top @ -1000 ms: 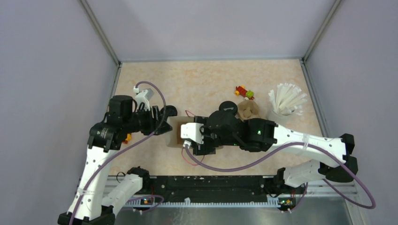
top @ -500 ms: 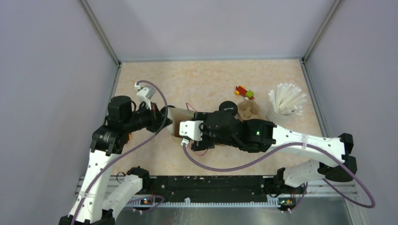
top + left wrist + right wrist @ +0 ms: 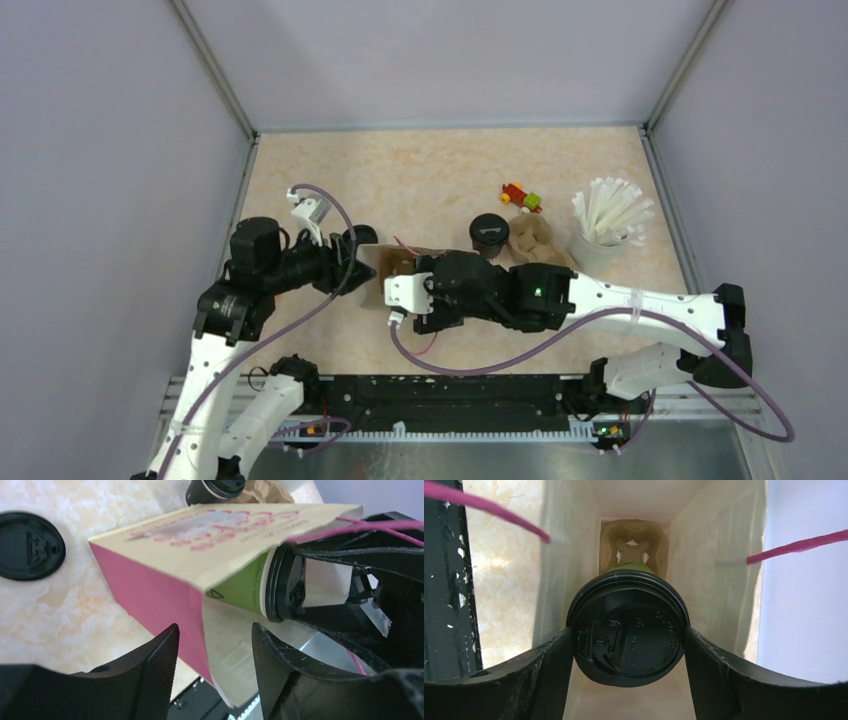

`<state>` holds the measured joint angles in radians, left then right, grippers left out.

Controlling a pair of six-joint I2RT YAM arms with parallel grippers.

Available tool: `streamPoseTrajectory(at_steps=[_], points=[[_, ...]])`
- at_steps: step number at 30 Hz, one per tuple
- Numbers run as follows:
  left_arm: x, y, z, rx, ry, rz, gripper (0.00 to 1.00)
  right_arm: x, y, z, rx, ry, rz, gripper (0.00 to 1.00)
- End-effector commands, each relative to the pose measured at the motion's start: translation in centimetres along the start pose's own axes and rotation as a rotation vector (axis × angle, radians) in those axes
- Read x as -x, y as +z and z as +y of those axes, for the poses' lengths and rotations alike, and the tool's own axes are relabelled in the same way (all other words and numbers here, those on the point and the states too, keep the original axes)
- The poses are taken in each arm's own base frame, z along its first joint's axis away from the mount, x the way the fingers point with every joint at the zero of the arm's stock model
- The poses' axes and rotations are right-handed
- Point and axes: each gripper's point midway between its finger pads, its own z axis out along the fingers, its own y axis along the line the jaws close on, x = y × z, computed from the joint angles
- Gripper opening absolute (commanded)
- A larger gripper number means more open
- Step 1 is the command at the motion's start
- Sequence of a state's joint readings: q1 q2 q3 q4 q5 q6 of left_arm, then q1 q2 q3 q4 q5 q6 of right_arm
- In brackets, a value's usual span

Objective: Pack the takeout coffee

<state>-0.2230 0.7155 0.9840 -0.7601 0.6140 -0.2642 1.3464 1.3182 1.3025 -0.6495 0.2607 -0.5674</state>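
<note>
Jaws on my right arm (image 3: 628,652) are clamped on the round black lid of a coffee cup (image 3: 248,582), one finger pressed to each side of it. The cup has a green side. It points bottom-first into the mouth of a paper bag (image 3: 200,535), with its body under the bag's cream wall and its lid at the mouth edge. Looking down the bag from my right wrist, I see a brown pulp carrier (image 3: 634,547) at the closed end, past the cup. The bag's two pink cord handles (image 3: 499,517) hang on either side of the mouth.

Left of that, my left jaws (image 3: 214,632) stand apart. The bag's pink side wall and the cream mouth edge run down between the fingers, and the paper does not look pinched. A loose black lid (image 3: 30,545) lies flat on the pale marbled surface (image 3: 430,170), apart from the bag.

Farther off and to the right, the second coffee cup (image 3: 489,233) stands upright with its lid on. It is just beside another brown pulp piece (image 3: 532,238). Right of those is a pale cup of white straws (image 3: 603,228). A few small red, yellow and green toy bricks (image 3: 520,195) lie beyond the pulp piece.
</note>
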Motion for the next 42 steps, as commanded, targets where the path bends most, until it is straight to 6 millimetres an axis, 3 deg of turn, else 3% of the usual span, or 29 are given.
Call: streamPoseTrajectory(at_steps=[1,7,17,22,33,38,42], points=[[-0.7,-1.9,-0.3,0.060,-0.027,0.038,0.62,0.7,-0.1,0.1,-0.023,-0.024,-0.025,0.66],[-1.0,-3.0,-0.6,0.105,-0.091,0.074,0.70,0.2,-0.2,1.4,-0.012,-0.040,-0.010,0.66],[-3.1,-3.0,0.2,0.144,-0.178,0.102,0.63,0.5,1.4,2.0,-0.025,-0.063,-0.007,0.66],[-2.4,-2.8,0.2,0.134,-0.151,0.043,0.63,0.5,1.7,2.2,-0.023,-0.069,0.007,0.65],[-1.6,-1.1,1.4,0.119,-0.103,-0.005,0.47,0.4,1.3,1.6,-0.036,-0.059,0.042,0.65],[-1.3,-1.1,1.5,0.114,-0.046,-0.022,0.20,0.8,0.6,0.6,-0.063,-0.068,0.044,0.66],[-0.9,-1.2,1.1,0.086,0.008,-0.055,0.08,1.5,1.1,-0.3,-0.087,-0.101,0.056,0.66]])
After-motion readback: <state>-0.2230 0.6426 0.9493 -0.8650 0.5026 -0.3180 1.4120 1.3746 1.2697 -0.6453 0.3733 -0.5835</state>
